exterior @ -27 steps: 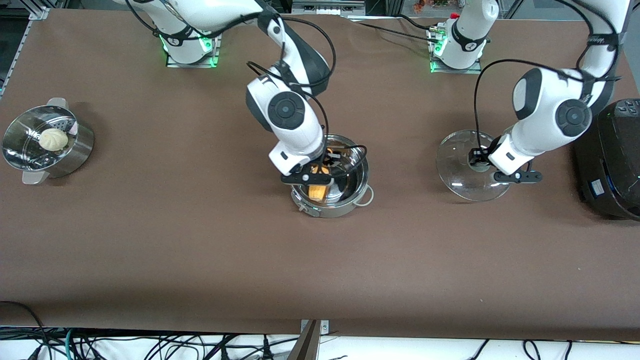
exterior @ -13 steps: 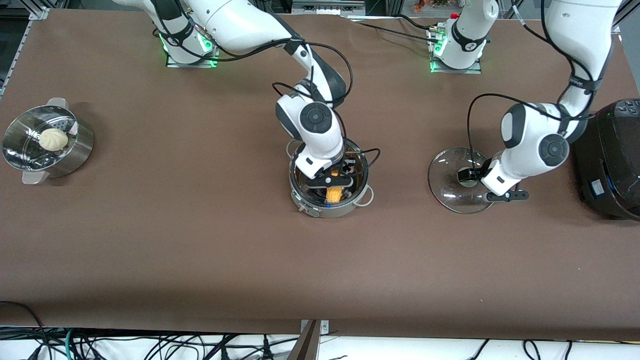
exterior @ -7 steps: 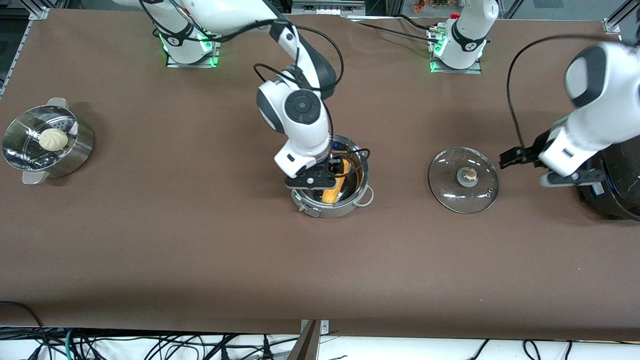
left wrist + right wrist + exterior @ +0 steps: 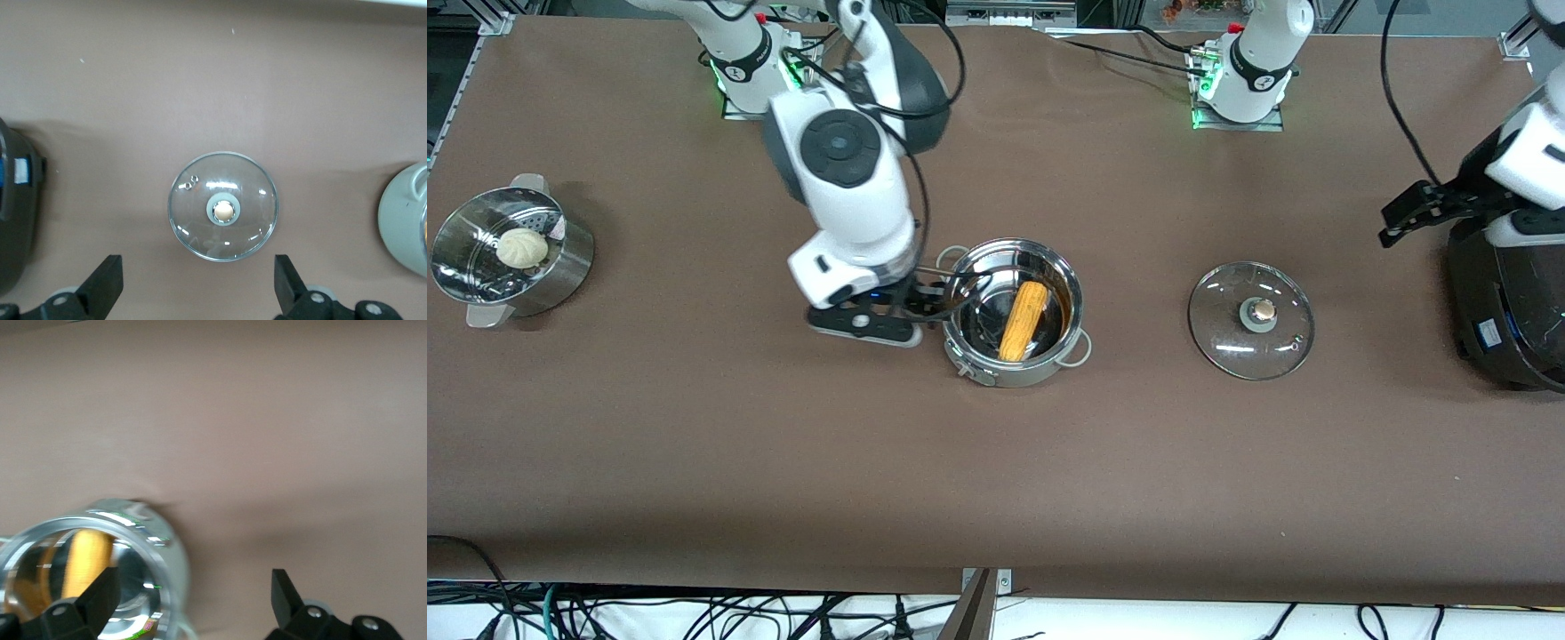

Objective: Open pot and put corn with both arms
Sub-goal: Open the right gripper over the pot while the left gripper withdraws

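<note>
Corn cob point(image 4: 1023, 321) now lies loose inside the steel pot point(image 4: 1014, 313), slanted across the bottom; a sec ago it was pinched in the right gripper point(image 4: 911, 302) down in the pot. That gripper has let go and pulled out toward the right arm's end of the table, now up in the air over the pot's rim & the bare mat beside it. Right wrist view shows its fingers point(image 4: 100, 593) spread wide w/ nothing between them.

Glass lid point(image 4: 1251, 319) sits flat on the table, knob up, well apart from the pot toward the left arm's end. Left gripper point(image 4: 1409, 213) held the knob a sec ago; it has since released and lifted away, now near the black rice cooker point(image 4: 1507, 293). Left wrist view looks straight down on the lid point(image 4: 223, 207), fingers point(image 4: 100, 283) wide apart, empty.

Judgement: pot opened, corn in — task looks done; both arms seem to be retreating. Steamer basket w/ bun point(image 4: 520, 247) untouched at the right arm's end.
</note>
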Tool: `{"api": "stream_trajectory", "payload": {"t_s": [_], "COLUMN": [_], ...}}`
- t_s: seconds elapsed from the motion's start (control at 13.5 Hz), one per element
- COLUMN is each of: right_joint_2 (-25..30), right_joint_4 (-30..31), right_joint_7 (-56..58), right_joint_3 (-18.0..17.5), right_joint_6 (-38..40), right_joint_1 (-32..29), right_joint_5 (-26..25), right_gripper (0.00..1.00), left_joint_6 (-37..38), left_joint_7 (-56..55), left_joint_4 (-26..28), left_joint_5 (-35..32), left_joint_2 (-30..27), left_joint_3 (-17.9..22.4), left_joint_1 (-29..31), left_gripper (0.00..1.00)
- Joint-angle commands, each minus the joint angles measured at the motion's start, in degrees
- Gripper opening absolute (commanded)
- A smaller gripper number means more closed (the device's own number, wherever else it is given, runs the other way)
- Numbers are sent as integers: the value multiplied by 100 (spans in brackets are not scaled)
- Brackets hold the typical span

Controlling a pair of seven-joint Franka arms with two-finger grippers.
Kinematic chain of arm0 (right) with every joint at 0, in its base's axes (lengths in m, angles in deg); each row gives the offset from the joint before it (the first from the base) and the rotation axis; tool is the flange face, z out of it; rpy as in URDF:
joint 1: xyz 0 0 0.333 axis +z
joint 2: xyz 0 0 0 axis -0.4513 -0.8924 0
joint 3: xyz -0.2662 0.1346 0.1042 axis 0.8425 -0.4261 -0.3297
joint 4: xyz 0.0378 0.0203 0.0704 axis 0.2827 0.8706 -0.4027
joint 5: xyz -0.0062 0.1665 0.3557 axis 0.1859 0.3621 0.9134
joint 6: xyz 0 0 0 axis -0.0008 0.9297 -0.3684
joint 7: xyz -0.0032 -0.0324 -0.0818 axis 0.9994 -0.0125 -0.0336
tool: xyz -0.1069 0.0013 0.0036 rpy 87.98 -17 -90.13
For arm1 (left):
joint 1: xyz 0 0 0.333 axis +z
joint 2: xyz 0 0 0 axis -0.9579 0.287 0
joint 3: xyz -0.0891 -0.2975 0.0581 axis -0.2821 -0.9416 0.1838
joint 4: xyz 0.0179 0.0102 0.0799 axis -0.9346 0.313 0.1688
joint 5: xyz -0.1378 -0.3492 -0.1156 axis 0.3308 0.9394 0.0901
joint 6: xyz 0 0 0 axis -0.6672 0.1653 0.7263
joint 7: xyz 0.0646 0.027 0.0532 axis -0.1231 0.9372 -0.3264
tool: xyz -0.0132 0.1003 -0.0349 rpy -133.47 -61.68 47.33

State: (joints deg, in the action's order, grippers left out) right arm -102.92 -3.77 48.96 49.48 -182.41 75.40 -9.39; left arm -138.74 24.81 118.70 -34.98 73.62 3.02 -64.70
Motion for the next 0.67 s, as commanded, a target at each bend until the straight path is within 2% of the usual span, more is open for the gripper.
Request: {"api": "stream_trajectory", "payload": {"t_s": [0.0,0.3,0.45,0.59], "right_joint_2": [413,554,580,747], "right_joint_4": [121,130,269,480], "right_joint_7": [1279,3671,4455,4836], "right_joint_3": [659,1845,2067,2042], "right_joint_6": [884,1774,1783,1705], "right_joint_1": [12,12,-67,-294], "right_joint_5": [9,35,184,439], "right_gripper": [100,100,100,100], "left_joint_6": [222,327,494,503], "left_joint_7": [52,8,0,-9], "left_joint_4": [-505,-506,-506,-515], "left_joint_5": [-59,-59,-59,-59], "left_joint_2": [245,254,254,245], "left_joint_3": [-34,-95,-130,-130], "left_joint_1": [78,17,16,16], "left_gripper": [100,100,100,100]}}
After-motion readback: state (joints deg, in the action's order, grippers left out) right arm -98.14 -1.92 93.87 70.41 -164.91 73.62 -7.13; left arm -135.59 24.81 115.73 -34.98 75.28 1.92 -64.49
